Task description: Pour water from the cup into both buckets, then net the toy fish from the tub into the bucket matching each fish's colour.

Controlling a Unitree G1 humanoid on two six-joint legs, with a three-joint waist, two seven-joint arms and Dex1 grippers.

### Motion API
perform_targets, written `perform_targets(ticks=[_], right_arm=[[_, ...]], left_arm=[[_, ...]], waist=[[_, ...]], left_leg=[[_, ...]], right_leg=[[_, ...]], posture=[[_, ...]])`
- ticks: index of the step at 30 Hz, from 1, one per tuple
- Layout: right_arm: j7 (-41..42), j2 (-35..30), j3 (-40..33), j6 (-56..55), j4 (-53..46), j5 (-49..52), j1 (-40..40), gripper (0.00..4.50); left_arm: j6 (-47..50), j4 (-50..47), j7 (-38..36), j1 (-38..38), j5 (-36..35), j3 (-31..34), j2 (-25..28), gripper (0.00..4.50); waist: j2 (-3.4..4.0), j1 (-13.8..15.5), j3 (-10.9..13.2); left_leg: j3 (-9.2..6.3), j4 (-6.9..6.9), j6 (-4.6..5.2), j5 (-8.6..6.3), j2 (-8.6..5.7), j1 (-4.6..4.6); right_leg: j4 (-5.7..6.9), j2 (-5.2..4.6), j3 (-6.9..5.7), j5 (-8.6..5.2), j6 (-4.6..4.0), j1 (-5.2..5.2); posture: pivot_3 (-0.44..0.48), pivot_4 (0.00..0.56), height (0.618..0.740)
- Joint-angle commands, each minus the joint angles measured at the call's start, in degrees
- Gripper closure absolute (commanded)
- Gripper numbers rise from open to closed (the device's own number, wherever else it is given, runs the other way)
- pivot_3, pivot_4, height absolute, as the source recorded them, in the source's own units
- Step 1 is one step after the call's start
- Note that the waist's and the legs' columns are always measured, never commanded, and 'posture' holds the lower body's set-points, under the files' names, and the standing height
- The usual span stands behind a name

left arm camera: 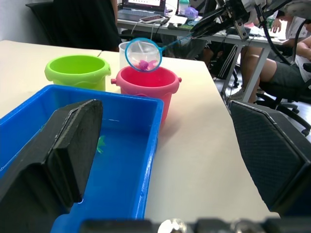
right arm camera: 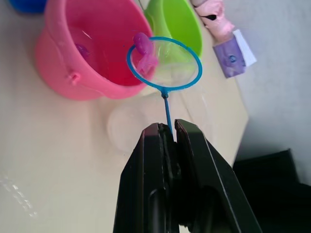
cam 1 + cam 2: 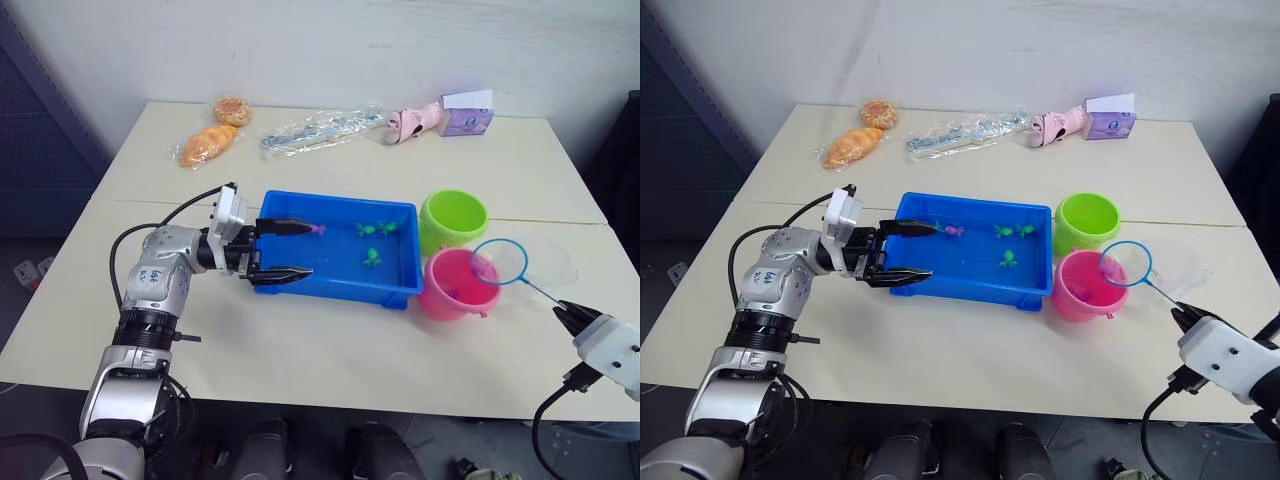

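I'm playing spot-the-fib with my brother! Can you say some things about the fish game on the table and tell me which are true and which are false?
1. The net has a pink fish in it. True.
2. The right gripper holds the net's handle. True.
3. The left gripper is shut tight. False: it is open, with one finger over the blue tub.
4. The net is over the green bucket. False: it is held at the pink bucket.
5. Green fish are in the tub. True.
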Motion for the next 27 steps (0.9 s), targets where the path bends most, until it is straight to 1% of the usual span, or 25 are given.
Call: perform_targets(ticks=[1,3,8,13,15,16,18,20,22,23,25,26,27], right_arm=[[-4.32,-2.70,1.30,-11.40,2.13,-8.29,0.56,4.50],[-6.85,-3.64,1.57,-17.48,3.81,-12.04,1.20,4.50],[-15.36,-4.31,-0.08,-27.29,6.26,-22.53,1.34,4.50],[-22.85,-4.09,-1.83,-33.92,9.89,-29.49,2.88,4.50],[-25.53,-3.44,-2.47,-35.97,10.59,-29.91,2.82,4.50],[-25.63,-3.01,-2.53,-35.60,10.55,-28.52,2.49,4.50],[-24.02,-2.22,-1.83,-33.10,10.23,-22.66,1.77,4.50],[-18.85,-3.08,2.07,-26.60,6.17,-9.13,0.60,4.50],[-16.35,-3.87,4.83,-22.30,3.37,-0.51,-0.07,4.50],[-14.81,-4.62,7.12,-17.77,0.85,5.74,-0.86,4.50],[-12.22,-6.38,12.51,-3.81,-4.84,19.53,-4.39,4.50],[-11.29,-7.13,14.38,1.24,-6.67,23.83,-5.76,4.50],[-10.73,-7.88,15.85,4.63,-7.60,25.58,-7.24,4.50]], left_arm=[[-0.38,-3.38,0.46,-0.11,-0.64,0.62,-0.07,0.04],[-0.29,-3.76,0.65,0.13,-0.69,0.61,-0.14,0.04],[-0.29,-3.82,1.09,0.18,-0.74,0.70,-0.41,0.04],[-0.68,-3.75,1.66,0.18,-0.81,0.88,-0.86,0.04],[-0.69,-3.85,1.94,0.24,-0.80,0.95,-0.98,0.04],[-0.67,-3.83,2.04,0.28,-0.79,1.05,-0.93,0.04],[-0.49,-3.86,2.22,0.46,-0.80,1.32,-0.63,0.04],[-0.20,-3.20,2.40,1.24,-0.78,2.35,0.70,0.04],[0.09,-2.66,2.71,1.82,-0.89,3.20,1.58,0.04],[0.38,-2.18,3.35,2.29,-1.02,4.04,2.13,0.04],[0.93,-0.92,4.65,3.55,-1.31,6.06,3.62,0.04],[0.98,-0.51,5.13,4.05,-1.33,6.77,4.20,0.04],[1.21,-0.39,5.60,4.50,-1.39,7.35,4.67,0.04]], waist=[[0.00,-0.03,0.00],[0.00,0.04,0.00],[0.01,0.07,0.00],[0.00,0.06,0.00],[0.00,0.05,0.00],[0.00,0.06,0.00],[0.01,0.06,0.00],[0.00,-0.02,0.00],[0.00,-0.13,0.00],[0.00,-0.18,0.00],[0.01,-0.51,0.00],[0.01,-0.76,0.00],[0.01,-0.88,0.00]], left_leg=[[0.00,0.00,-0.01,0.00,0.00,0.00],[0.01,-0.02,-0.01,0.01,0.00,0.04],[0.01,-0.04,-0.03,0.02,-0.01,0.06],[0.02,-0.02,-0.04,0.02,-0.01,0.08],[0.02,-0.03,-0.04,0.02,-0.01,0.09],[0.02,-0.03,-0.04,0.02,-0.01,0.08],[0.03,-0.03,-0.04,0.02,-0.01,0.09],[0.03,-0.04,-0.05,0.03,-0.01,0.09],[0.05,-0.07,-0.08,0.05,0.02,0.17],[0.05,-0.07,-0.08,0.05,0.01,0.18],[0.09,-0.10,-0.08,0.05,0.04,0.30],[0.11,-0.13,-0.08,0.04,0.07,0.40],[0.11,-0.15,-0.07,0.04,0.09,0.49]], right_leg=[[0.00,0.00,0.00,0.00,0.00,0.00],[0.00,0.01,0.01,0.00,0.00,0.02],[0.00,0.01,0.01,0.00,0.00,0.03],[0.00,0.01,0.01,0.00,0.00,0.06],[0.00,0.01,0.01,0.00,0.00,0.06],[0.00,0.01,0.02,0.00,0.00,0.06],[0.00,0.01,0.02,0.00,0.00,0.07],[-0.01,0.01,0.02,0.00,0.00,0.06],[0.00,0.05,0.06,0.00,0.00,0.11],[0.00,0.05,0.06,0.00,0.00,0.12],[0.01,0.06,0.11,0.00,0.00,0.21],[0.02,0.07,0.12,0.00,0.00,0.29],[0.03,0.07,0.13,-0.01,-0.01,0.35]], posture=[[0.000,0.150,0.740],[0.000,0.150,0.740],[0.000,0.150,0.740],[0.000,0.150,0.740],[0.000,0.150,0.740],[0.000,0.150,0.740],[0.000,0.150,0.740],[0.000,0.150,0.740],[0.000,0.150,0.740],[0.000,0.150,0.740],[0.000,0.150,0.740],[0.000,0.150,0.740],[0.000,0.150,0.740]])
